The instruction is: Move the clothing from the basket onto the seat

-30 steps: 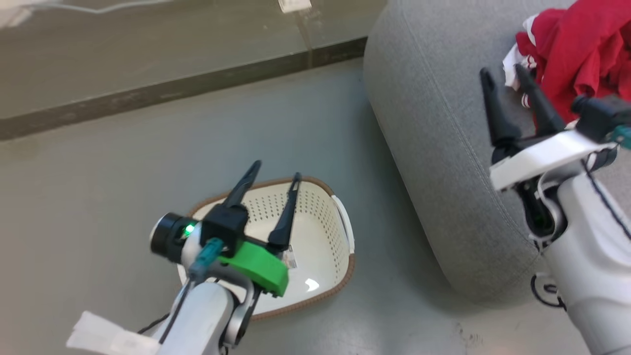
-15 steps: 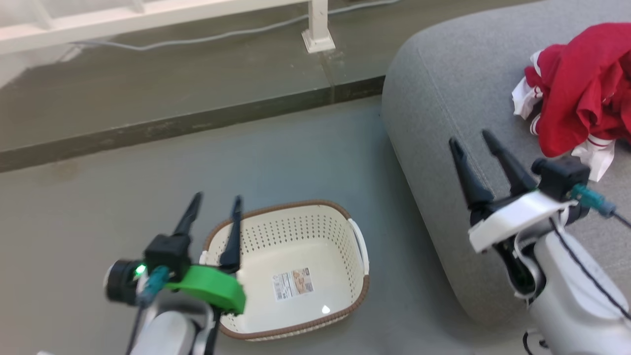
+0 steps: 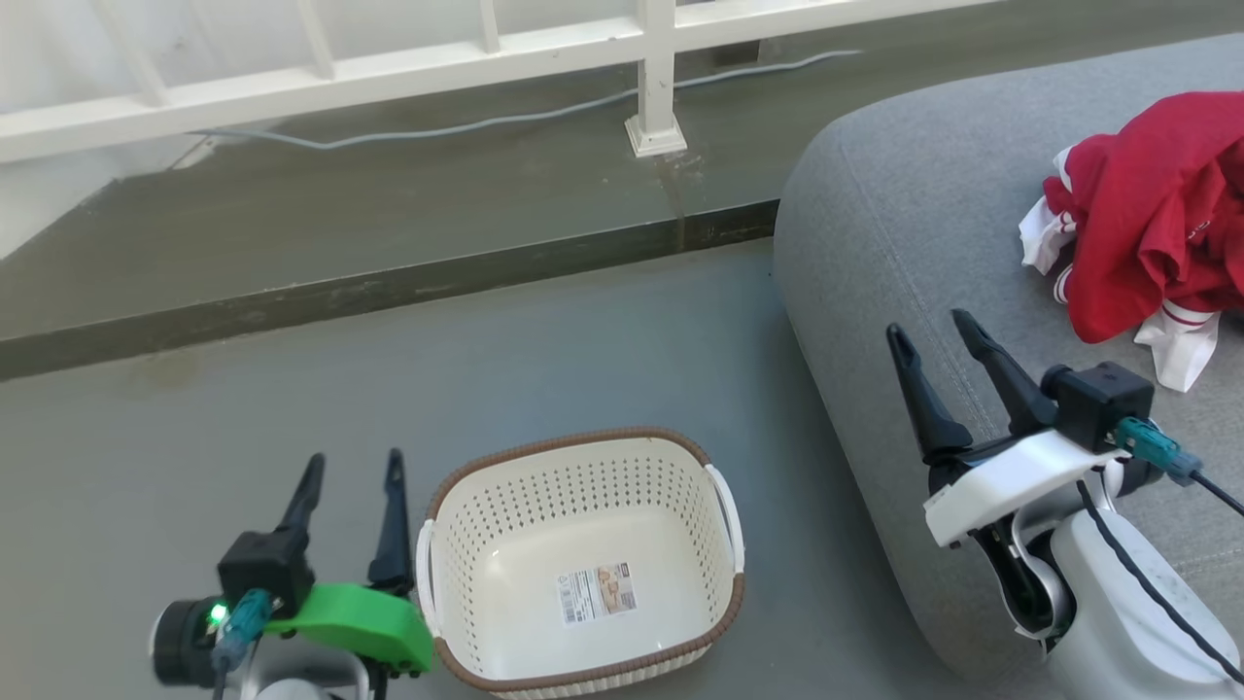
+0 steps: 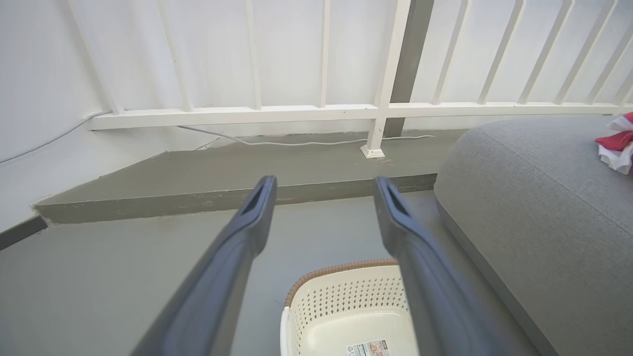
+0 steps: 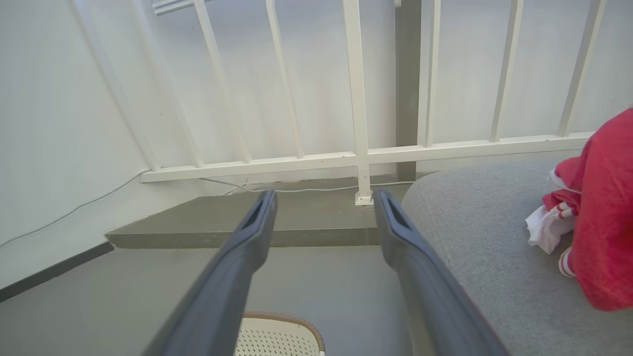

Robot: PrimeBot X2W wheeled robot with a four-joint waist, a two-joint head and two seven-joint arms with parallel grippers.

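The red and white clothing [image 3: 1147, 243] lies bunched on the grey seat [image 3: 904, 253] at the right; it also shows in the right wrist view [image 5: 603, 222] and as a small corner in the left wrist view [image 4: 615, 146]. The cream basket [image 3: 724, 506] stands on the floor with just a sticker label on its bottom. My left gripper [image 3: 352, 467] is open beside the basket's left end, holding nothing. My right gripper [image 3: 931, 326] is open above the seat near its left edge, left of the clothing and apart from it.
A white railing [image 3: 389, 63] with a post runs along the back on a raised grey step [image 3: 389, 292]. A pale cable [image 3: 505, 122] lies along that step. Grey floor surrounds the basket, and the seat's rounded side stands close to its right.
The head camera has tilted up, bringing the railing into view. My left gripper has drawn back from over the basket to its left side. My right gripper has pulled away from the clothing.
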